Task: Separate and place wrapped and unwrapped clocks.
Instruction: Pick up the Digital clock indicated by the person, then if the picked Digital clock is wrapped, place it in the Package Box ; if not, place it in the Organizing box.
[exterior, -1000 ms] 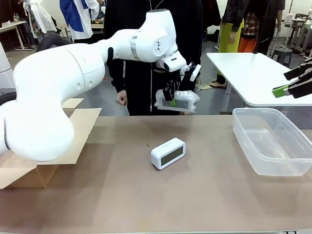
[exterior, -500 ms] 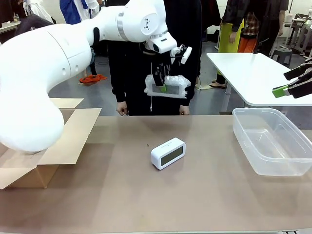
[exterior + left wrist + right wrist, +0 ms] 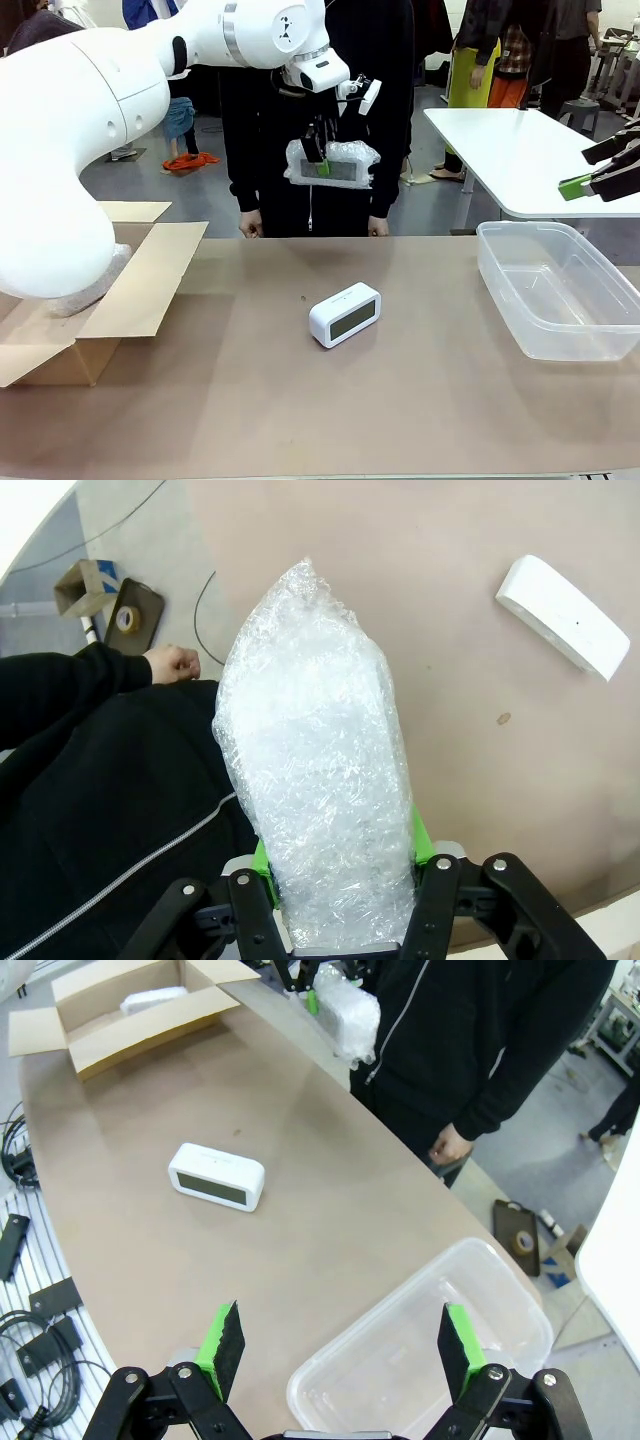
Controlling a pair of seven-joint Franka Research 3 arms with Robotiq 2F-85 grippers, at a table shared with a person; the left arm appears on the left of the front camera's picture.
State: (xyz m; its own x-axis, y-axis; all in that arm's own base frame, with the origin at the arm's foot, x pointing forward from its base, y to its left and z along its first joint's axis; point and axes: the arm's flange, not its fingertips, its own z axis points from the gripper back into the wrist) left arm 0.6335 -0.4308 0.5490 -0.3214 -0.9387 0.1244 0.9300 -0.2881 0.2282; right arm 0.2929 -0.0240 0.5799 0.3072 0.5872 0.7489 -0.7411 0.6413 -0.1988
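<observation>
My left gripper (image 3: 322, 160) hangs in the air over the table's far edge, shut on a bubble-wrapped clock (image 3: 335, 163). In the left wrist view the wrapped clock (image 3: 315, 780) stands up between the green pads (image 3: 420, 832) and hides the fingertips. The bare white clock (image 3: 345, 314) lies on the brown table near the middle, also visible below as the white clock (image 3: 562, 615) and from the right as the white clock (image 3: 217, 1176). My right gripper (image 3: 333, 1345) is open and holds nothing, high above the table's right end; its fingers (image 3: 575, 186) enter at the right edge.
An open cardboard box (image 3: 120, 290) sits at the left; a wrapped bundle (image 3: 150, 1000) lies inside it. A clear plastic tub (image 3: 560, 290) stands at the right. A person in black (image 3: 320, 100) stands at the far edge, hands (image 3: 250, 228) low.
My left arm has risen and swung to the left, carrying the wrapped clock with it. The white clock and the right gripper have stayed where they were.
</observation>
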